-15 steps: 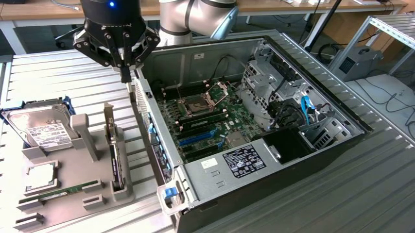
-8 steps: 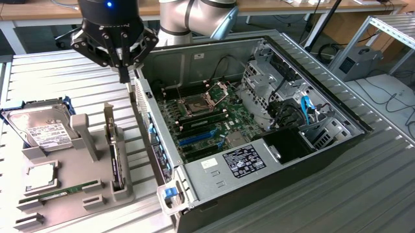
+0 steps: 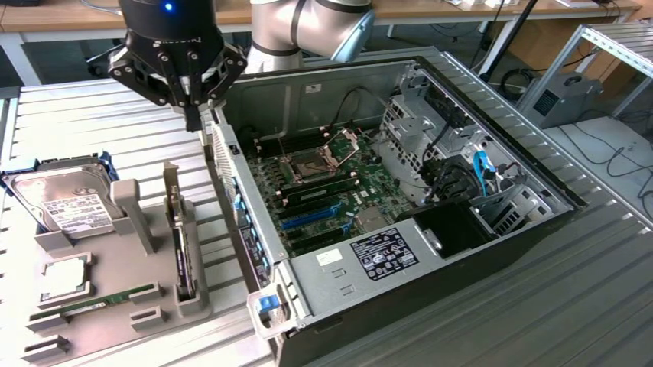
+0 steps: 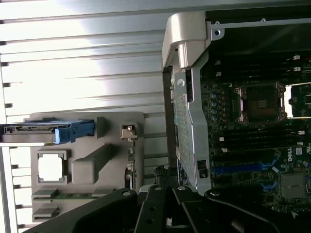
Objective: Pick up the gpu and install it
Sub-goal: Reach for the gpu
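The gpu (image 3: 180, 229) is being carried on edge in a slot of the grey holder (image 3: 133, 222). Its lower part is being hidden by the slot walls, so little more than a thin dark edge and a silvery end bracket is being shown. In the wrist view the gpu (image 4: 130, 162) is being seen edge-on, and its detail is hard to make out. One end is being cut off by the dark jointed links of the end effector (image 4: 160, 187).

The end effector (image 3: 194, 122) is being held over the ribbed metal desk (image 3: 102, 130), above the gap between the holder and the open case (image 3: 306, 92). Its fingers are being pressed together with nothing between them, well apart from the gpu. The arm (image 3: 306, 27) is being cut off by the frame's upper edge.

A boxy silver hard drive (image 3: 56, 202) with a white label is being cradled in a blue frame on the holder, its far side being hidden. A narrow green RAM stick (image 3: 97, 302) is standing on its long edge in a groove.

Inside the case a green motherboard (image 3: 337, 191) is being exposed, with a square metal socket (image 3: 316, 160) and blue slots (image 3: 306, 218). The drive bays at the exterior view's right are being obscured by cables.
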You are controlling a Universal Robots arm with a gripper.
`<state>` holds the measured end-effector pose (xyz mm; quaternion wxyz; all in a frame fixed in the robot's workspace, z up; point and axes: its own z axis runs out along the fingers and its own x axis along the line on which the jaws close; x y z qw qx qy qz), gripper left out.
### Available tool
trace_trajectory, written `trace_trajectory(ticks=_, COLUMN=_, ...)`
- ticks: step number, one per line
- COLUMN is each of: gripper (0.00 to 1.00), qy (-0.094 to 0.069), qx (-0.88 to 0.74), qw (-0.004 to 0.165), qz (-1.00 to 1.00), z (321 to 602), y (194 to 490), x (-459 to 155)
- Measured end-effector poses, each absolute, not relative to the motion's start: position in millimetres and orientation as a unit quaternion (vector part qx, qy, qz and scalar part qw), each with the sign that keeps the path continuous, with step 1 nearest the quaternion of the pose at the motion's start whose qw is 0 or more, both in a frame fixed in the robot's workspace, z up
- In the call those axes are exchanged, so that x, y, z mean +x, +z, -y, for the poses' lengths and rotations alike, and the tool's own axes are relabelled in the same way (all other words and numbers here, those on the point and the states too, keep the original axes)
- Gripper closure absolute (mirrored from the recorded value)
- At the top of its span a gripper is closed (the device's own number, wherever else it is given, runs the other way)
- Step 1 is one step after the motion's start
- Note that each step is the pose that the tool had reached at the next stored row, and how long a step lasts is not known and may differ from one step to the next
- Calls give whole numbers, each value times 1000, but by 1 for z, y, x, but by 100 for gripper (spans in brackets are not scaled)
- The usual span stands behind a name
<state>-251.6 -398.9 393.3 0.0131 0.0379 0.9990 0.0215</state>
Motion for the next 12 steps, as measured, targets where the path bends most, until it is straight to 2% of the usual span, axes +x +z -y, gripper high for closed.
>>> trace_trajectory(ticks=12, gripper=89, qy=21, qx=38, qw=13, qz=-999, z=399, y=393, x=-257)
